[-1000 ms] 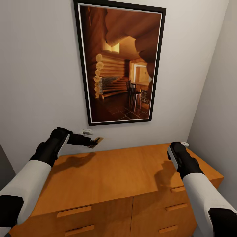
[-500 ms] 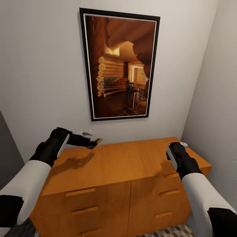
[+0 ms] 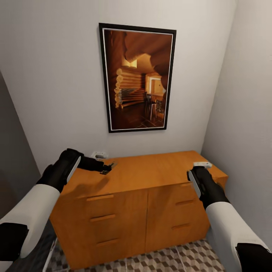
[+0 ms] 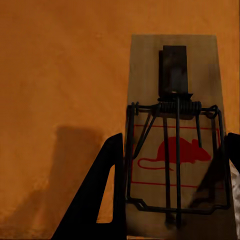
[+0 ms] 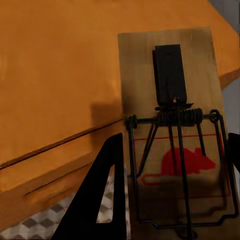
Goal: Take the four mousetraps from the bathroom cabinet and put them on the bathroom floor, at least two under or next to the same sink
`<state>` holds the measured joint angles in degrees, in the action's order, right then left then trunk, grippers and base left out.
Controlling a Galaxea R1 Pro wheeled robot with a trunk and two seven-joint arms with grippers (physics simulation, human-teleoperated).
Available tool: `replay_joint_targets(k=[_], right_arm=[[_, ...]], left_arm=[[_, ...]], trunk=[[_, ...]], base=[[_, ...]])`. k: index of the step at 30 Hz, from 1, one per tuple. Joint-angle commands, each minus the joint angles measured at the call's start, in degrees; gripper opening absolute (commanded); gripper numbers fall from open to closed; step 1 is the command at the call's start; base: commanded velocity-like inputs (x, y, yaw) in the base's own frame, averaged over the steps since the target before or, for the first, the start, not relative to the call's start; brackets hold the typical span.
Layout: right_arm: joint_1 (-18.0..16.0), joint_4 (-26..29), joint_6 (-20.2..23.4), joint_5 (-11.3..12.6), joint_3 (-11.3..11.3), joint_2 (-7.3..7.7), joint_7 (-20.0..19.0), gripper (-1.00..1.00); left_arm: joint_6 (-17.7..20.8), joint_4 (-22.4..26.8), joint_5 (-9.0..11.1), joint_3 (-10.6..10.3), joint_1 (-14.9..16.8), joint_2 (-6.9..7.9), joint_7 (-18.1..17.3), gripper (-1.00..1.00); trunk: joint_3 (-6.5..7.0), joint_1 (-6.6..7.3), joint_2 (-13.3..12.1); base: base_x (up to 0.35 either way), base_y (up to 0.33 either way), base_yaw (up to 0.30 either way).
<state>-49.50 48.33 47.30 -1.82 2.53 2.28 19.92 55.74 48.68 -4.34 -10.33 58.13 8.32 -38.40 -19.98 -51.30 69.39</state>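
**Two mousetraps in two grippers, over the cabinet**

Two mousetraps can be counted, one per arm. In the left wrist view, a mousetrap (image 4: 172, 135) sits clamped between the left gripper (image 4: 170, 200)'s two dark fingers (image 4: 102, 195), its board printed with a red mouse and crossed by a wire spring bar, with the orange-brown top of the cabinet (image 4: 60, 75) behind it. In the right wrist view, the second mousetrap (image 5: 172, 130) is clamped the same way in the right gripper (image 5: 172, 200), hanging past the cabinet's front edge (image 5: 55, 100), with a sliver of the cube-patterned bathroom floor (image 5: 30, 222) beneath.

From the head view, the left gripper (image 3: 105, 168) is held over the cabinet's back left corner, and its trap is a small dark sliver, hard to make out. The right gripper (image 3: 194, 174) is mostly hidden behind its own wrist near the right front of the cabinet (image 3: 151, 173). The cabinet front shows six handle slots, three per column. One framed picture (image 3: 138, 77) hangs on the wall above. The two small white shapes seen near the cabinet's back left (image 3: 99, 154) and right end (image 3: 202, 164) are parts of the robot's own arms. The floor (image 3: 170, 258) is cut off by the picture's lower edge.
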Motion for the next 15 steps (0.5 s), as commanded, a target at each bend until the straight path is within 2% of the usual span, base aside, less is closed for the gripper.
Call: replay_joint_targets(k=[1,3,4,5,6,8,9,11,13,14,15], right_arm=[[0.1,0.16,-0.82,-0.23,0.02,-0.43,-0.06,-1.0],[0.54,0.34,-4.03,-0.45,0.02,-2.07,0.0,-1.0],[0.96,0.41,-5.8,-0.59,-0.01,-3.49,0.08,-1.0],[1.25,0.44,-6.53,-0.65,-0.03,-4.25,0.12,-1.0],[1.93,0.51,-7.76,-0.81,-0.07,-5.83,0.2,-1.0],[2.62,0.55,-8.9,-1.17,-0.1,-7.37,0.27,-1.0],[3.21,0.56,-10.11,-1.91,-0.12,-8.79,0.29,-1.0],[3.67,0.52,-12.05,-3.81,-0.14,-10.51,0.24,-1.0],[3.76,0.49,-13.41,-5.41,-0.15,-11.4,0.22,-1.0],[3.77,0.51,-14.82,-6.99,-0.15,-12.17,0.2,-1.0],[3.78,0.51,-15.55,-7.71,-0.15,-12.28,0.2,-1.0]], left_arm=[[0.04,-0.21,-0.54,-0.12,0.05,0.04,-0.36,-1.0],[0.01,-0.81,-0.6,-0.12,0.05,0.04,-0.36,-1.0],[0.0,-1.05,-0.63,-0.12,0.05,0.03,-0.34,-1.0],[0.0,-1.14,-0.63,-0.12,0.05,0.03,-0.33,-1.0],[-0.02,-1.28,-0.62,-0.12,0.05,0.03,-0.29,-1.0],[-0.04,-1.4,-0.63,-0.12,0.05,0.03,-0.2,-1.0],[-0.04,-1.56,-0.66,-0.12,0.05,0.0,-0.07,-1.0],[-0.07,-2.1,-0.7,-0.12,0.05,-0.03,0.09,-1.0],[-0.13,-2.61,-0.69,-0.12,0.05,-0.04,0.2,-1.0],[-0.25,-3.21,-0.65,-0.12,0.05,-0.05,0.3,-1.0],[-0.33,-3.55,-0.65,-0.12,0.05,-0.07,0.34,-1.0]], trunk=[[-0.07,0.03,0.05],[-0.07,0.03,0.05],[-0.07,0.03,0.05],[-0.07,0.03,0.05],[-0.07,0.03,0.05],[-0.07,0.03,0.05],[-0.07,0.03,0.05],[-0.07,0.03,0.05],[-0.07,0.03,0.05],[-0.07,0.03,0.05],[-0.07,0.03,0.05]], base=[[-0.346,0.0,0.0],[-0.345,0.0,0.0],[-0.345,0.0,0.0],[-0.345,0.0,0.0],[-0.345,0.0,0.0],[-0.345,0.0,0.0],[-0.346,0.0,0.0],[-0.346,0.0,0.0],[-0.346,0.0,0.0],[-0.346,0.0,0.0],[-0.346,0.0,0.0]])
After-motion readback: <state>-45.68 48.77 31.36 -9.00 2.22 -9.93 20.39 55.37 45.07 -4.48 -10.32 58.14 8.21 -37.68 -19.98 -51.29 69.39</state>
